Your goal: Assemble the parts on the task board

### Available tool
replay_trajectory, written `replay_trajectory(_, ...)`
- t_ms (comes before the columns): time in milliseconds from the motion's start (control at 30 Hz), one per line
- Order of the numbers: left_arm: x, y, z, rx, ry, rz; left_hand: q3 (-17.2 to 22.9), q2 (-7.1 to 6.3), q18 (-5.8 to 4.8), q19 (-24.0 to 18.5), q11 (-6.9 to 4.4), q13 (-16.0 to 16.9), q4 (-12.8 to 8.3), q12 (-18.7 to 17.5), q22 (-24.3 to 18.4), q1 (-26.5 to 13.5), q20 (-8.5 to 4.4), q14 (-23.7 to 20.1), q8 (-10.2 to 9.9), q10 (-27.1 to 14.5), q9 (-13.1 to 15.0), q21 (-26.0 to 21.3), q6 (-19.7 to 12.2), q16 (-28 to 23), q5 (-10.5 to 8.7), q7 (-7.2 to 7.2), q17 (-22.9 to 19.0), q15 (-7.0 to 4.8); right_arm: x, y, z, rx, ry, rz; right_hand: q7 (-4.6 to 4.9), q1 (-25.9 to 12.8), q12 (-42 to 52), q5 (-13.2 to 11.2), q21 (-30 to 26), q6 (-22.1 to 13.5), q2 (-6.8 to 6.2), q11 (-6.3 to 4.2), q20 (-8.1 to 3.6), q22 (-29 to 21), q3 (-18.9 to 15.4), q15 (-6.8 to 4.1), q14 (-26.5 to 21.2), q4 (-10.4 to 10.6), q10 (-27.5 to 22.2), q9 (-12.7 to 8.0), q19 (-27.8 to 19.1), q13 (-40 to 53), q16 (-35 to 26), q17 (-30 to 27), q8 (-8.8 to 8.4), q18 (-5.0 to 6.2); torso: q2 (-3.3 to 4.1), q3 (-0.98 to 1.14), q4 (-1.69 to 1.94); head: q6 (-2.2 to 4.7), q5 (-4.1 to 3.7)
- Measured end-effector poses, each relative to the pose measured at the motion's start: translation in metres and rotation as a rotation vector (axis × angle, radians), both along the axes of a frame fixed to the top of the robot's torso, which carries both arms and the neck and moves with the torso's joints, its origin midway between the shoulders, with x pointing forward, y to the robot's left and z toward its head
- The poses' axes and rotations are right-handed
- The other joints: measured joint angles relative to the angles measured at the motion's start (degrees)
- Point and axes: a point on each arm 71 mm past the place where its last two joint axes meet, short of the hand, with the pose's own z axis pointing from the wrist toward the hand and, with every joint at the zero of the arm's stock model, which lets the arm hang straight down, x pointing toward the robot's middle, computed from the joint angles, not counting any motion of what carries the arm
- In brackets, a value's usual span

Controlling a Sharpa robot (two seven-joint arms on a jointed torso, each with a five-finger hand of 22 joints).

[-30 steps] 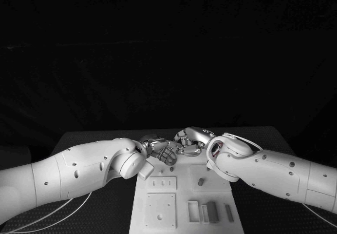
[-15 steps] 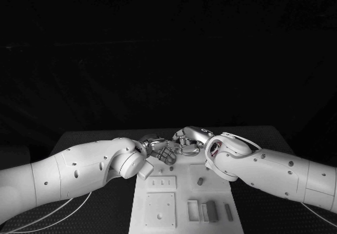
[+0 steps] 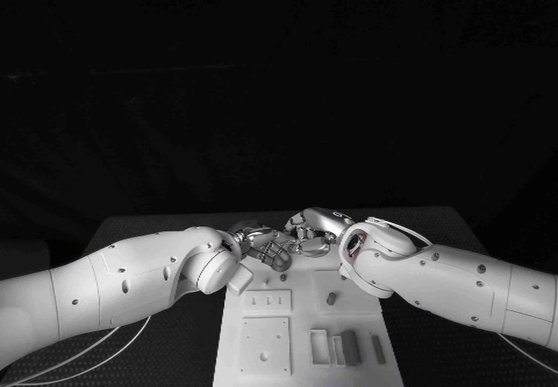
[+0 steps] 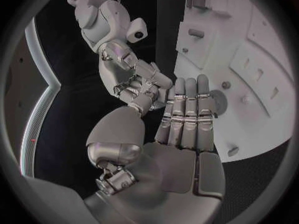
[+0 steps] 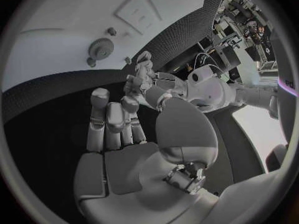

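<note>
Head view: the fingers (image 3: 276,255) of the left hand (image 3: 265,247) and those of the right hand (image 3: 312,235) are met tip to tip over the far end of the task board (image 3: 305,364). Whether anything is pinched between them cannot be told. In the left wrist view the left fingers (image 4: 187,112) are seen straight and pressed side by side. Grey parts (image 3: 350,348) are stood in slots at the board's near end; one small part (image 3: 331,299) is set mid-board. The board is laid on the black bench (image 3: 436,234).
</note>
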Motion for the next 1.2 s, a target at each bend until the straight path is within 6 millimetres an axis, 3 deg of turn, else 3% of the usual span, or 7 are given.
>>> replay_trajectory(467,0.0,0.001,0.0,0.007,-0.008,-0.005,1.83,1.2,-0.7,1.55,-1.22,2.61,-0.97,1.51,2.76,-1.21,-1.55,1.78,1.22,2.48,1.27,1.64,0.98,2.66,0.0,0.97,2.15,-1.36,0.001,-0.001,0.0,-0.002,0.003,0.002,0.0,-0.12,0.22,0.0,0.0,0.0,-0.13,0.0,0.01,0.0,0.0,-0.13,0.15,0.0,0.0,0.01,0.0,-0.07,0.0,-0.21,0.19,0.0,0.0,-0.03,0.02,-0.15,-0.18)
replay_trajectory(567,0.0,0.001,0.0,0.011,-0.013,-0.007,1.92,1.67,-0.33,1.64,-1.4,3.22,-1.06,1.55,3.28,-1.72,-1.64,1.85,1.58,2.68,2.11,2.09,1.31,3.06,-0.01,0.95,2.63,-1.43,0.001,-0.003,-0.001,0.0,0.011,0.0,-0.15,-1.43,0.23,0.0,0.0,0.15,-1.77,0.0,0.01,0.0,-0.26,-0.06,-0.21,0.28,0.0,0.06,-0.01,-0.17,-0.09,-1.35,-0.4,0.0,0.0,-0.05,0.01,-0.19,-0.16)
replay_trajectory(600,0.0,0.001,0.0,0.013,-0.013,-0.008,2.0,1.74,-0.3,1.65,-1.4,3.46,-1.14,1.82,3.49,-1.95,-1.64,1.85,1.91,2.87,2.4,2.09,1.56,3.06,-0.01,0.89,2.84,-1.43,0.001,-0.004,-0.001,0.002,0.013,-0.002,-1.07,-1.98,0.23,0.0,-0.02,2.23,-2.78,-0.07,0.0,0.0,-0.58,0.02,-0.93,0.6,-1.96,-0.28,-0.06,-0.21,-0.42,-2.1,-1.36,0.43,-0.01,-0.05,0.01,-0.21,-0.14)
replay_trajectory(667,-0.001,0.002,0.0,0.015,-0.016,-0.011,1.99,1.71,-0.22,1.86,-1.44,3.79,-1.14,1.82,3.74,-2.04,-1.85,2.13,2.07,3.04,2.74,2.33,1.78,3.43,-0.01,0.7,3.05,-1.7,0.002,-0.008,-0.001,0.007,0.019,-0.009,-0.53,-2.79,0.14,0.01,-0.03,2.56,-4.15,0.28,-0.09,0.0,-1.05,0.38,-1.83,1.07,-2.53,-0.68,-0.35,-0.21,-0.67,-2.47,-2.37,0.47,-0.01,-0.05,0.01,-0.22,-0.1)
replay_trajectory(733,0.0,0.005,0.001,0.019,-0.02,-0.007,1.99,1.78,-0.21,1.95,-1.47,4.18,-1.13,2.11,4.05,-2.11,-1.94,2.14,2.08,3.13,2.96,2.5,1.87,3.51,-0.01,0.61,3.32,-1.72,0.002,-0.01,-0.002,0.011,0.025,-0.013,0.98,-3.36,-0.06,0.01,-0.04,2.15,-4.72,0.85,-0.02,0.0,-1.44,0.96,-2.44,1.46,-3.27,-1.06,-0.44,-0.23,-0.71,-2.5,-3.18,0.48,-0.02,-0.04,-0.01,-0.22,-0.08)
replay_trajectory(800,0.002,0.009,0.002,0.024,-0.027,0.001,2.03,1.78,-0.17,1.95,-1.6,4.57,-1.18,2.21,4.35,-2.12,-1.94,2.14,2.08,3.26,3.35,2.53,1.89,3.77,-0.01,0.59,3.58,-1.72,0.002,-0.013,-0.004,0.014,0.033,-0.017,1.62,-3.49,-0.07,0.01,-0.34,1.55,-5.26,1.27,0.23,0.0,-1.66,1.36,-2.87,1.69,-3.7,-1.39,-0.79,-0.3,-0.73,-2.5,-3.81,0.48,-0.02,-0.03,-0.01,-0.21,-0.07)
replay_trajectory(1200,0.001,0.019,0.001,0.056,-0.039,-0.017,2.14,1.78,0.1,2.16,-1.6,5.37,-1.28,2.44,4.95,-2.24,-2.14,2.35,2.32,3.28,4.11,2.76,2.04,4.17,-0.14,0.42,4.02,-1.92,0.004,-0.038,-0.009,0.021,0.056,-0.064,2.07,-3.24,-0.29,0.01,-0.57,1.1,-5.5,1.77,0.4,0.0,-1.98,1.78,-3.42,2.0,-4.18,-1.52,-1.04,-0.5,-0.95,-2.5,-4.1,0.29,-0.03,0.04,0.01,-0.23,0.02)
